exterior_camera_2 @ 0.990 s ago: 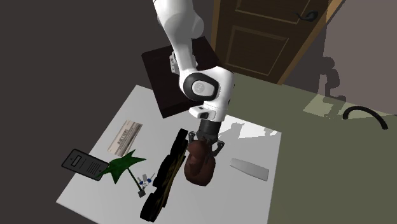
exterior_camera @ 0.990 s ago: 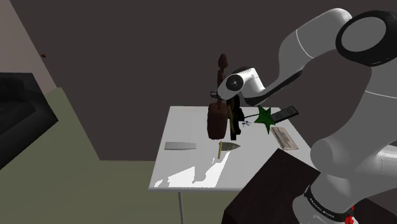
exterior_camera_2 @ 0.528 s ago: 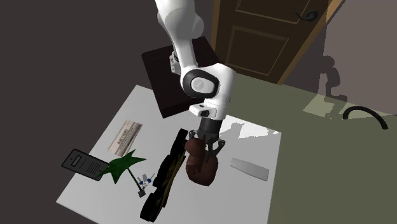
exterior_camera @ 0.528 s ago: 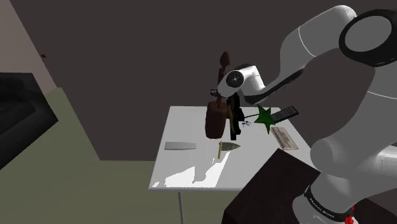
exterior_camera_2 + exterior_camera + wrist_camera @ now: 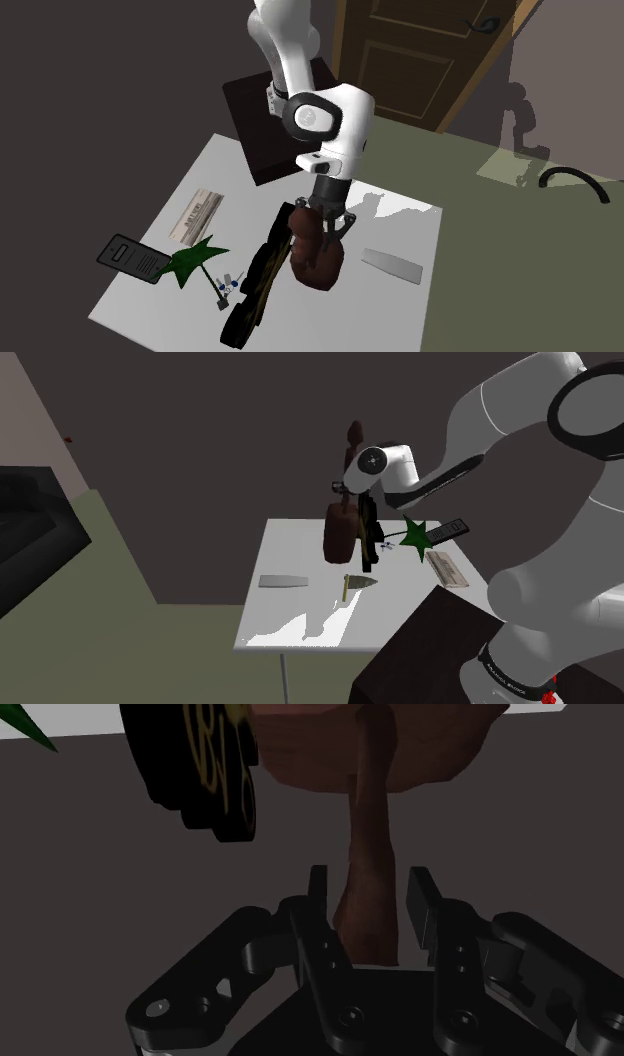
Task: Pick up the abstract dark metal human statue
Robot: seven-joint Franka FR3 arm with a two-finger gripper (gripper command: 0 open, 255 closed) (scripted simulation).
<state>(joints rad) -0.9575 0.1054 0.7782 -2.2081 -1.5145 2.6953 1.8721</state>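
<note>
Second exterior view, read left to right.

- Dark device (image 5: 130,255) near the table (image 5: 215,165) edge, with a card (image 5: 197,213) just beyond it and a green star (image 5: 190,265) beside it. None of these are my concern.
- Long black piece (image 5: 252,285), standing upright just beside the statue (image 5: 318,262). I cannot tell whether the two touch.
- My gripper (image 5: 326,222) comes in roughly level from the side to the statue, about mid-table.
- Grey strip (image 5: 392,265), well apart on the far side.

Wrist view: my fingers (image 5: 318,899) stand on either side of the statue's thin stem and pinch it between them. The rounded brown body sits beyond the fingertips. The black piece, with its yellow marks, lies close alongside that body.

Shoulder view: the statue (image 5: 340,537) is near upright. Its small head rises above my wrist and its body is over the middle of the table.

Status:
- Reach: done.
- Grasp: done, on the stem.
- Lift: probably begun, but unconfirmed. The base and its shadow run together, so I cannot see a gap under it.

Left to do: raise it straight up until the base is plainly off the table.

Risks, as I judge them:
- The stem is narrow and the weight sits below my grip, so the body could swing or slip.
- The black piece is close enough to get nudged on the way up.
</note>
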